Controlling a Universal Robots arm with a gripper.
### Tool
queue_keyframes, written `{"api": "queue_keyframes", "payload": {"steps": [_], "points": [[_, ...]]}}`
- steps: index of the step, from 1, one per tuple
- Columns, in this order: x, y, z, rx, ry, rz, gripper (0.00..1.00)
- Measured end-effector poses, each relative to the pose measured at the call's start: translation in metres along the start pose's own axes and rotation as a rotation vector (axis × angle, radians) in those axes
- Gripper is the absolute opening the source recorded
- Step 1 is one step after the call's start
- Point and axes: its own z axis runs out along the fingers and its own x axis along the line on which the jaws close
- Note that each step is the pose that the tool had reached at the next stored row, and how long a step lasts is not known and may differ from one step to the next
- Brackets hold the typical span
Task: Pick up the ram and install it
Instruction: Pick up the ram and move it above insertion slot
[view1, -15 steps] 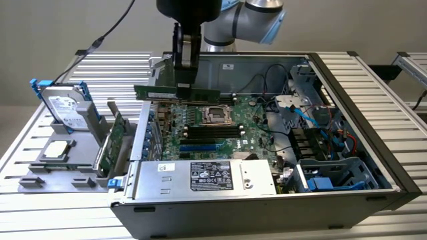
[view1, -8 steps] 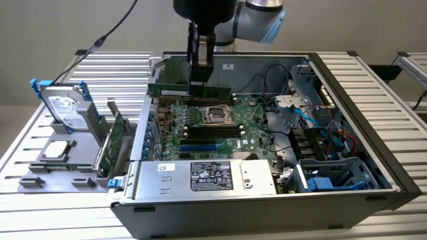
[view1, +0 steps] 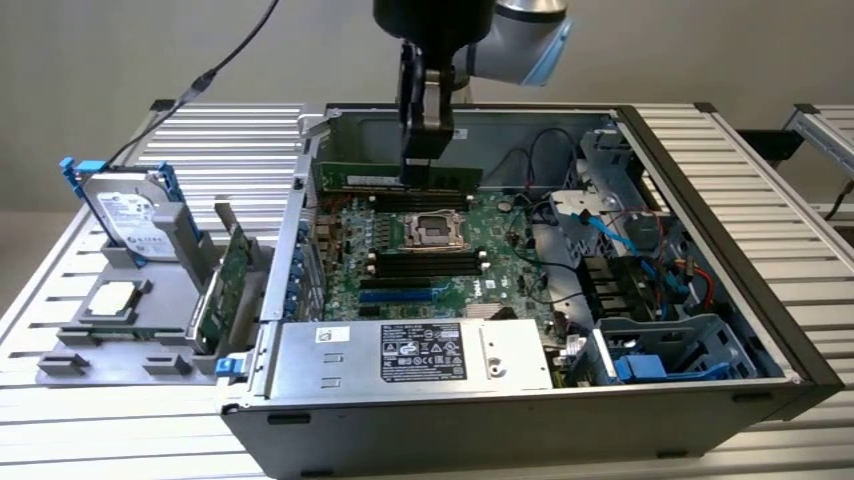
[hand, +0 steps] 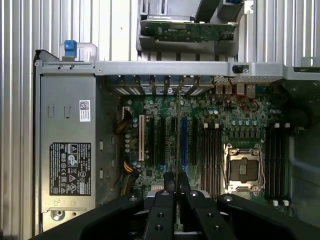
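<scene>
The gripper (view1: 423, 172) is closed on the ram (view1: 360, 178), holding it long edge down above the motherboard (view1: 501, 262) inside the open computer case (view1: 694, 200)

The scene is lit softly and evenly from above, and no hard-edged shadows are cast. In the exterior view the slatted aluminium table (view1: 94, 445) is rendered pale, almost washed out, and a mild sheen is seen on the power supply (view1: 521, 350) cover. The interior of the computer case (view1: 507, 435) is shaded toward its right wall. In the wrist view streaks of glare are seen along the table slats, while the gripper (hand: 176, 177) is left near black. The motherboard (hand: 200, 135) is evenly lit.
</scene>
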Motion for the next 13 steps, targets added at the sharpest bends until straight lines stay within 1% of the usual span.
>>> {"api": "queue_keyframes", "payload": {"steps": [13], "points": [[-0.027, -0.0222, 0.0078, 0.0270, -0.0001, 0.000, 0.14]]}}
